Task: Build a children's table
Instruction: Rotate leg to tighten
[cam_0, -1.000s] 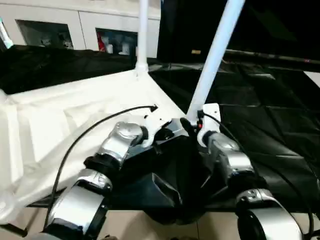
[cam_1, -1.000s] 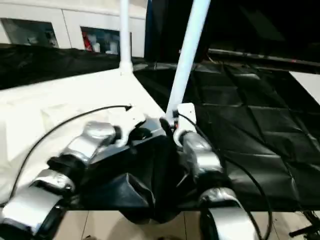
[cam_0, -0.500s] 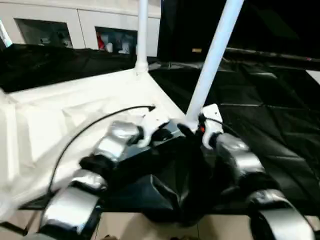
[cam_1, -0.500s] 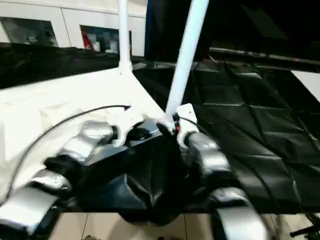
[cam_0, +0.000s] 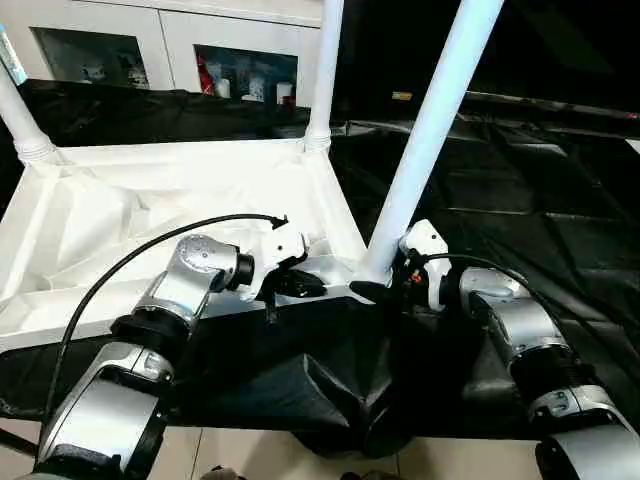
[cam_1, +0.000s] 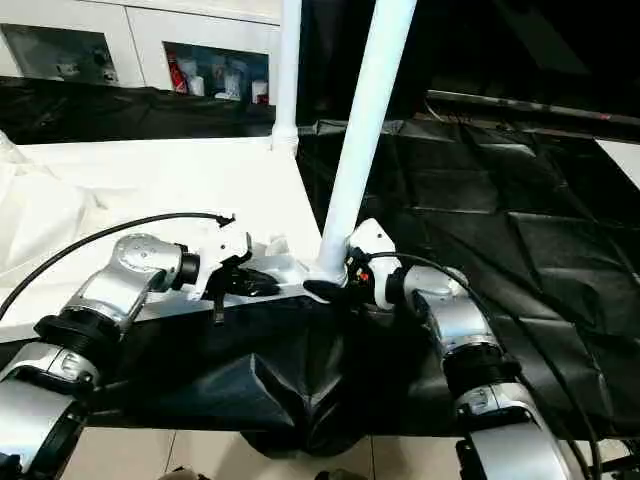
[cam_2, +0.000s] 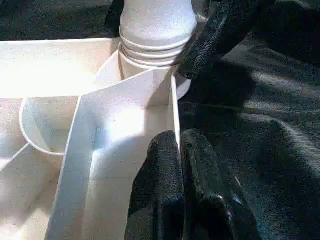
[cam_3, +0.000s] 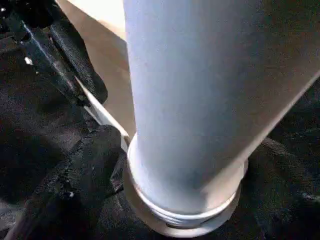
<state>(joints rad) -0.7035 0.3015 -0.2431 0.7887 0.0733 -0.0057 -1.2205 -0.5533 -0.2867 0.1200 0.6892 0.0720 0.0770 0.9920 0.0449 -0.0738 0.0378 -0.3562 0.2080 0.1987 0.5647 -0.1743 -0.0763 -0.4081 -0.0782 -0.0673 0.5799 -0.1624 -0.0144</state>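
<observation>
Both grippers sat at the near corner of the upturned white plastic rectangular tabletop (cam_0: 180, 190), on the black-draped work table (cam_0: 540, 220).

The tabletop lay underside up, ribs showing, with three long white tapered tube legs standing in its round corner sockets: the nearest leg (cam_0: 430, 130) leaning slightly at the near right corner, another (cam_0: 322, 70) at the far right corner, and a third (cam_0: 20, 125) at the far left. The left gripper (cam_2: 181, 150) had its two black fingers pressed together on the tabletop's thin near rim, gripping it just beside the nearest leg's socket. The right gripper (cam_0: 375, 290) stood spread wide about the foot of that leg, one finger (cam_3: 95, 165) beside the socket collar, not clamped on it.
</observation>
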